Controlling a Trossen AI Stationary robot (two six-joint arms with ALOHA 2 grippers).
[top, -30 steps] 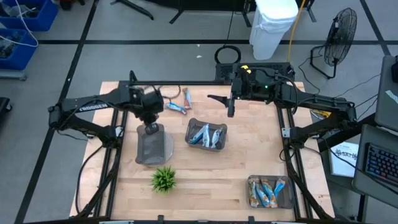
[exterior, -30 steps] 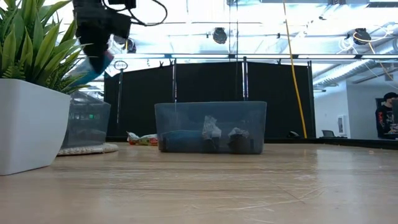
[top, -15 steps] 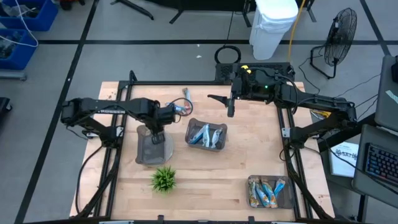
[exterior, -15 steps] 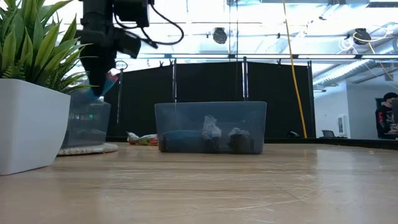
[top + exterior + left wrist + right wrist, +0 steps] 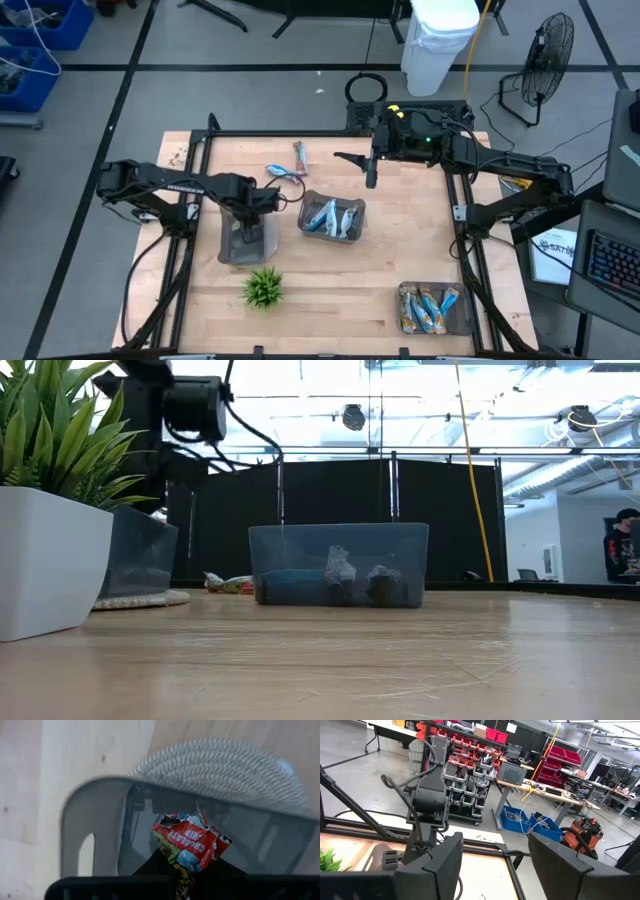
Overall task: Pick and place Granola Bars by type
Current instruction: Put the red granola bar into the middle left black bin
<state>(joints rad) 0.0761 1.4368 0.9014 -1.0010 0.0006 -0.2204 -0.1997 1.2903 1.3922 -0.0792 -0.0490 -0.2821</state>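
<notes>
My left gripper (image 5: 182, 870) is down inside the dark grey rectangular plastic tray (image 5: 246, 236) on the woven mat, fingers pinched on a red-and-blue foil-wrapped granola bar (image 5: 189, 842). My right gripper (image 5: 495, 870) waits half open, empty, above the table's far side.

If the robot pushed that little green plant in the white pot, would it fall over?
Probably not easily. The pot looks wide, flat-bottomed and sits squarely on the table, so it would likely slide. The leaves rise tall above it, so a high push might tip it.
</notes>
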